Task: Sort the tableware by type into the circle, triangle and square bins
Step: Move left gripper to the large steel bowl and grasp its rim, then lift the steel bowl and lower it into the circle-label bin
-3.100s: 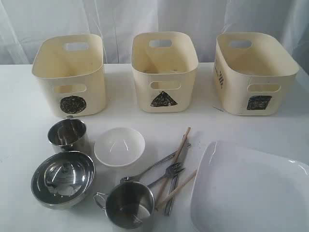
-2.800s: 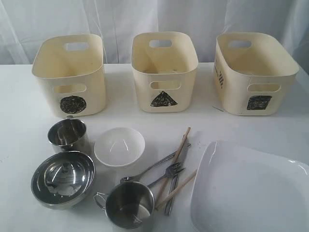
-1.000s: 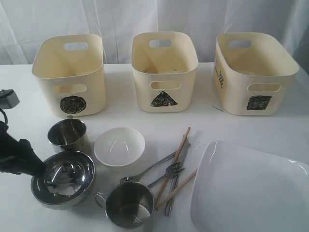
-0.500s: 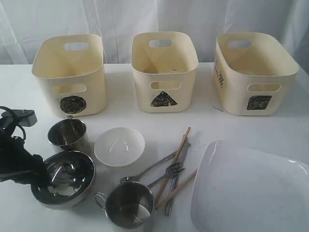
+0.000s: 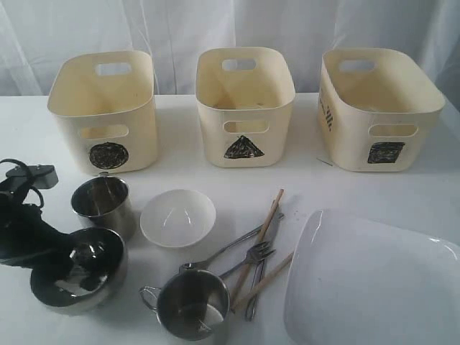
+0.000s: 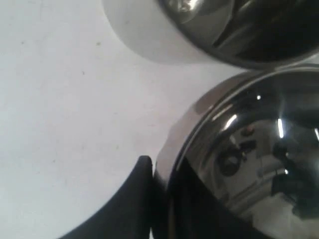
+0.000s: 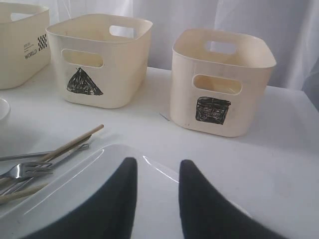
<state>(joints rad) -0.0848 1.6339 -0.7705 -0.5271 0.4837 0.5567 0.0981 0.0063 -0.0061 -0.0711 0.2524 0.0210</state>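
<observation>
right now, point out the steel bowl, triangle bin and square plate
steel bowl (image 5: 100,277): exterior view, inside of the bowl
triangle bin (image 5: 277,140): exterior view, front wall beside the mark
square plate (image 5: 374,280): exterior view, bare middle

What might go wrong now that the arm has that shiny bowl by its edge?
1. The left jaws pinch only the thin rim of the steel bowl. The metal looks smooth, so the bowl may slip out or tip.
2. A steel mug stands right beside the bowl. If the bowl swings while it is being lifted, it might knock the mug over.
3. The circle bin has tall walls, and the bowl could catch on the rim going in.
</observation>
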